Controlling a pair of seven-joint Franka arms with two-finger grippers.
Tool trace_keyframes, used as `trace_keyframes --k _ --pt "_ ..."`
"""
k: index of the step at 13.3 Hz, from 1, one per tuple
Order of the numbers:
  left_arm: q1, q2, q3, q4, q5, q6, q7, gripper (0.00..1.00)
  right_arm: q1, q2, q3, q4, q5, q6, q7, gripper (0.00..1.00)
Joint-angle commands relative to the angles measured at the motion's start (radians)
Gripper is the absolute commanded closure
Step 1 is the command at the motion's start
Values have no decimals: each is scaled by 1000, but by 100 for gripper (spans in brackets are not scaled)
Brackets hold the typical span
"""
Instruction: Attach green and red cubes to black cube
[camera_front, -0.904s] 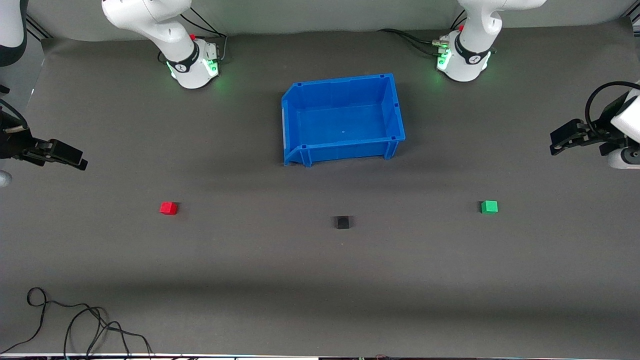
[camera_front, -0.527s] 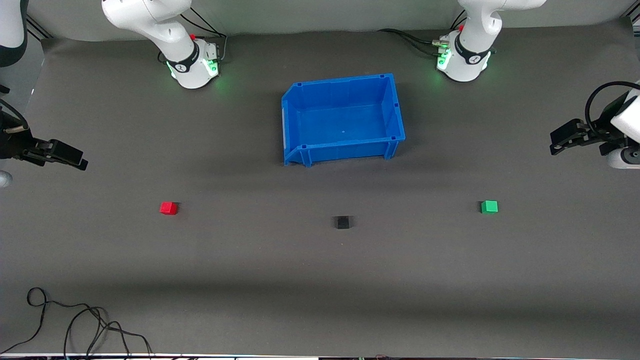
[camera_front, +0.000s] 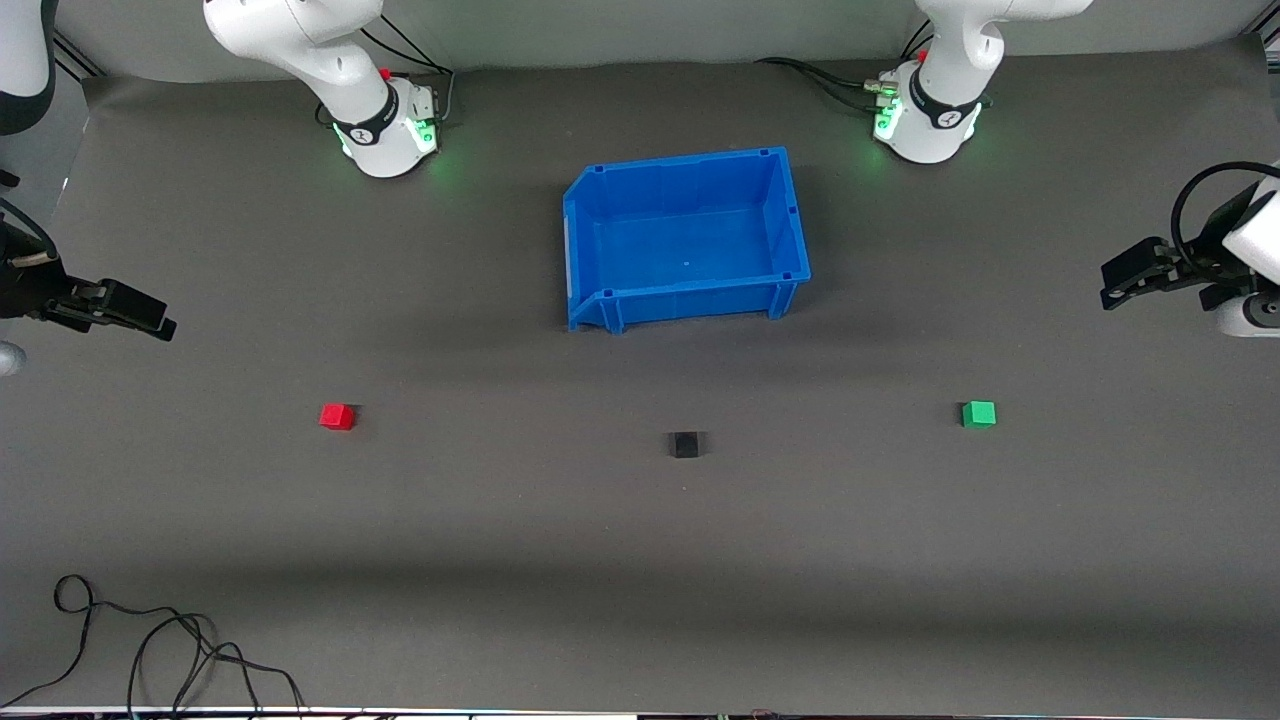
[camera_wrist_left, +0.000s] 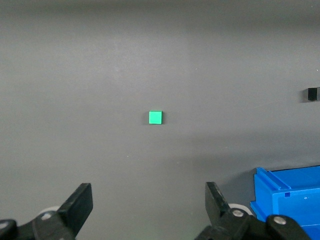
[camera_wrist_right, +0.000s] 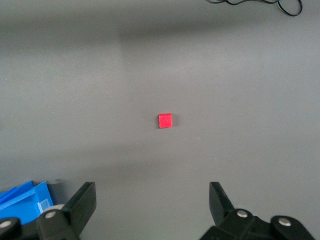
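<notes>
The black cube (camera_front: 685, 444) is sitting on the table nearer the front camera than the blue bin (camera_front: 686, 238), between the red cube (camera_front: 337, 416) and green cube (camera_front: 978, 413), while the left gripper (camera_front: 1120, 283) and right gripper (camera_front: 150, 318) are hanging spread and empty above the table's ends.

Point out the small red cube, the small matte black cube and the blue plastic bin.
small red cube (camera_front: 337, 416), front view, top face.
small matte black cube (camera_front: 685, 444), front view, top face.
blue plastic bin (camera_front: 690, 294), front view, front wall.
</notes>
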Motion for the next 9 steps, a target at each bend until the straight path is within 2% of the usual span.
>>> trace_keyframes --k 1,5,7,9 --pt "-5 -15 5 8 0 -23 -16 0 2 12 -3 24 -19 -11 -19 0" --pt "12 -4 14 15 -12 -28 -78 0 4 12 -3 23 -19 -11 -19 0" --pt "18 -4 15 15 -14 -49 -256 0 2 3 -6 -2 -18 -14 -22 0" --pt "29 0 15 11 -14 -54 -444 0 1 3 -17 -11 23 10 -37 0"
